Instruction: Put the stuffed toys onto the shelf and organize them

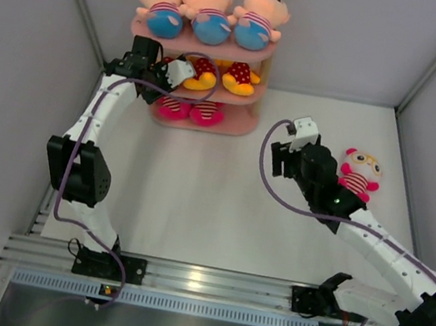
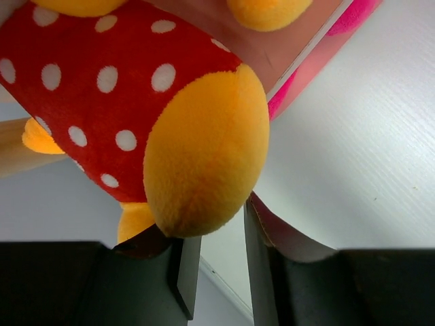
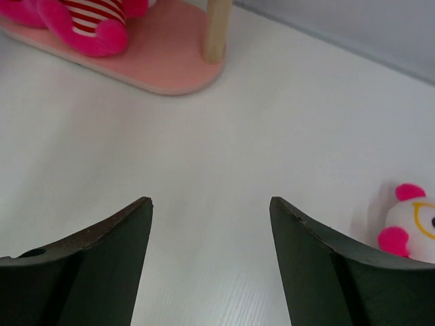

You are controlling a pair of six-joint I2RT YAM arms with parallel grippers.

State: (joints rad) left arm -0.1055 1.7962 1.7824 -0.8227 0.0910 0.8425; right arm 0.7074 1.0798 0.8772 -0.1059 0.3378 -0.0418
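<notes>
The top camera shows the shelf (image 1: 247, 123) at the far side of the table (image 1: 194, 201). Three peach dolls (image 1: 215, 12) lie on its top board, yellow polka-dot toys (image 1: 240, 77) on the middle one and pink striped dolls (image 1: 190, 111) on the bottom. One more pink doll (image 1: 359, 174) lies on the table, just beside the right arm.

The left gripper (image 2: 215, 221) reaches in at the left end of the middle board. Only its wrist camera shows the detail. Its fingers stand a narrow gap apart with nothing between them, and a polka-dot toy's yellow foot (image 2: 204, 153) sits right at the tip of one finger.

The right gripper (image 3: 211, 200) hangs spread wide over bare table. Its own view catches the shelf's bottom board and post, and the loose doll at the right edge.
</notes>
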